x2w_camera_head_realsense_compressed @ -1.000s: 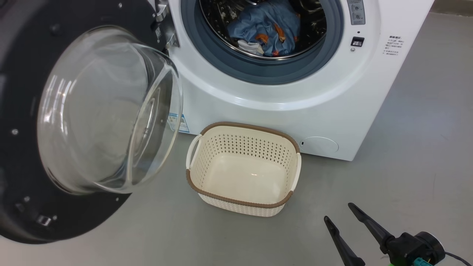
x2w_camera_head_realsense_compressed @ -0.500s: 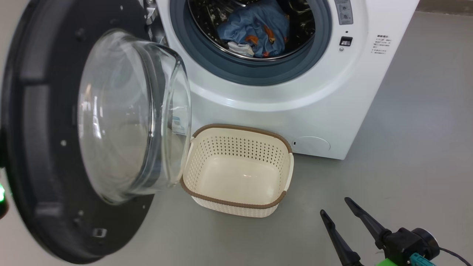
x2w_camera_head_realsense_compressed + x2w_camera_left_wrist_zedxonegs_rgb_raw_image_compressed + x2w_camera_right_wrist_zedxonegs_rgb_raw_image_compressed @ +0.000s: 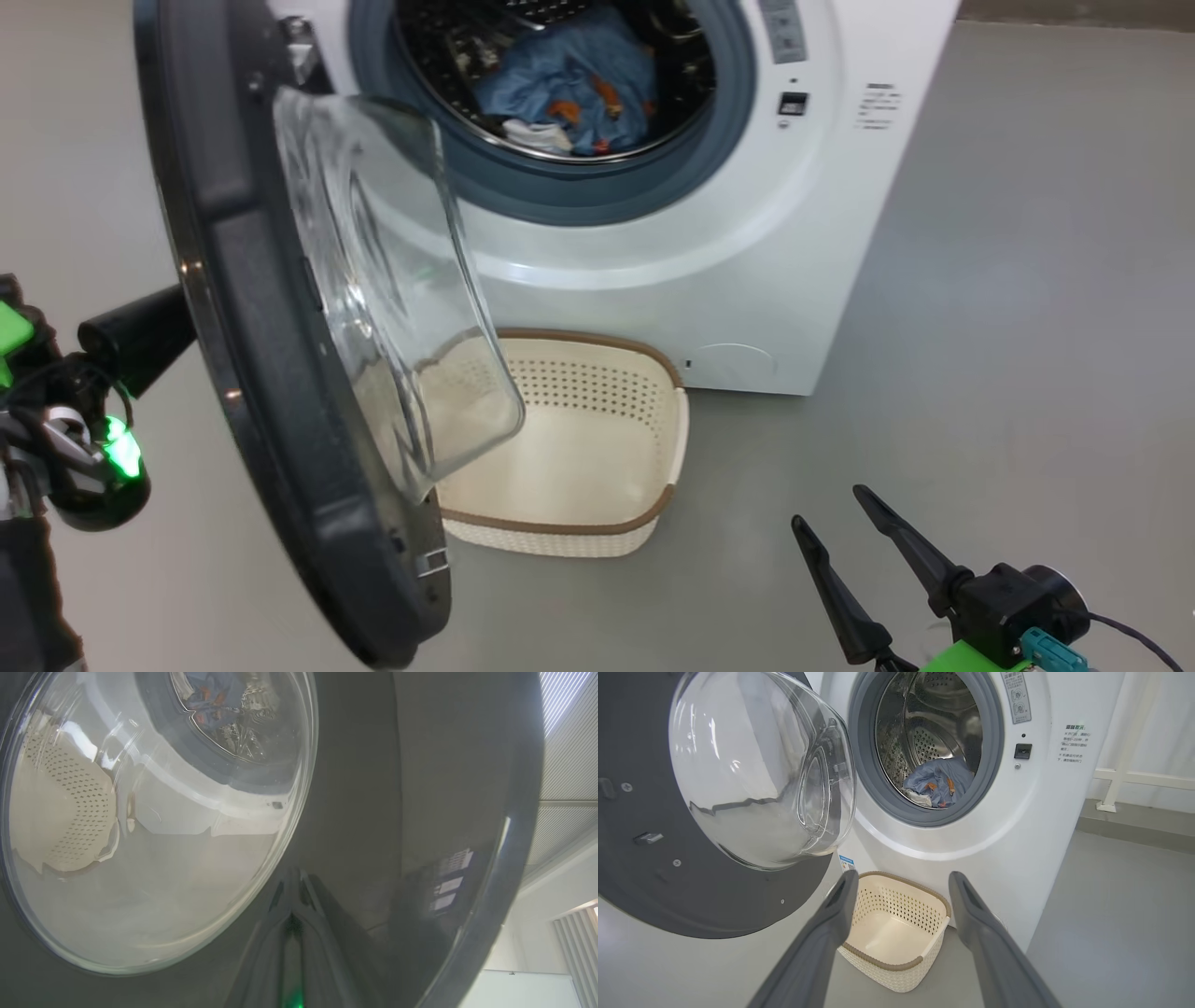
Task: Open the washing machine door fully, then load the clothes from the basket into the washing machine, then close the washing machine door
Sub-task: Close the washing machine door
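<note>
One washing machine [image 3: 653,280], one half-open door [image 3: 243,327], one basket [image 3: 597,532], one heap of clothes [image 3: 569,89] inside. Smooth grey floor [image 3: 980,373] all round. The right gripper [image 3: 829,507] is spread, the left gripper [image 3: 290,879] pressed together.

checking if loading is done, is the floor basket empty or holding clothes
Empty: the cream-white perforated plastic basket has a bare floor; the light-blue printed clothes lie in the steel drum.

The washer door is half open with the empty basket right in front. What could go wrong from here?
1. The door hangs half-open next to the basket; swinging shut, its lower edge might clip the basket's rim, though clearance is hard to judge.
2. The clothes lie near the front of the drum; the white piece could get pinched at the gasket.
3. The shut left gripper sits against the glossy door face and could slip.
</note>
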You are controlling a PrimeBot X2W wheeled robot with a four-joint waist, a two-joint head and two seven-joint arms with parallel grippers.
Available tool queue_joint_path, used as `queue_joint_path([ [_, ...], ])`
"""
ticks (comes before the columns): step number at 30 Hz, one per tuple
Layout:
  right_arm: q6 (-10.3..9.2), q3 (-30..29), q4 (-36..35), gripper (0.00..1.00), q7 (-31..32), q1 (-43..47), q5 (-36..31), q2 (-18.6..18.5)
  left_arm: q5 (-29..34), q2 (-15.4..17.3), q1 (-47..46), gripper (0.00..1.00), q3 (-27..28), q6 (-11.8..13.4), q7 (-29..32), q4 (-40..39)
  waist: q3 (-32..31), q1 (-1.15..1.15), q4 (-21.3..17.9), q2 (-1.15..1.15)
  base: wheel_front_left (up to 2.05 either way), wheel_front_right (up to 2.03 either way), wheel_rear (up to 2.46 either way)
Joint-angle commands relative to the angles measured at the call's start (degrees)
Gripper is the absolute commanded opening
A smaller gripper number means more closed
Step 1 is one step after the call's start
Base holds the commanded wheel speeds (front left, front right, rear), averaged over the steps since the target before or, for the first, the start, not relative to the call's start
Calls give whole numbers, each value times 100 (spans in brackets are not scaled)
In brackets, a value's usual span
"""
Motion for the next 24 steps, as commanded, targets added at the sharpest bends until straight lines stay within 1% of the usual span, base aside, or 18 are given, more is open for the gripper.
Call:
queue_joint_path([
  [1, 9, 126, -138, 100, -68, -168, -11, -12, -48, 92, -104, 0, 92, -110, -40, -230, 15, 0, -287, 0, 0, 0, 0],
  [9, 9, 94, -123, 100, -68, -238, 12, 38, 8, -201, -318, 0, 32, -394, -496, -83, 91, 0, -748, 0, 0, 0, 0],
  [11, 9, 94, -123, 100, -68, -251, 14, 44, 24, -226, -359, 0, -2, -440, -543, -42, 96, 0, -794, 0, 0, 0, 0],
  [14, 9, 88, -114, 100, -68, -287, 21, 71, 76, -317, -509, 0, -87, -569, -781, 126, 107, 0, -914, 0, 0, 0, 0],
  [18, 9, 81, -94, 100, -68, -316, 26, 97, 133, -408, -778, 0, -218, -791, -1170, 535, 115, 0, -1000, 0, 0, 0, 0],
  [24, 9, 96, -70, 100, -68, -357, 24, 140, 106, -477, -1243, 0, -388, -1204, -1800, 1348, 111, 0, -1090, 0, 0, 0, 0],
])
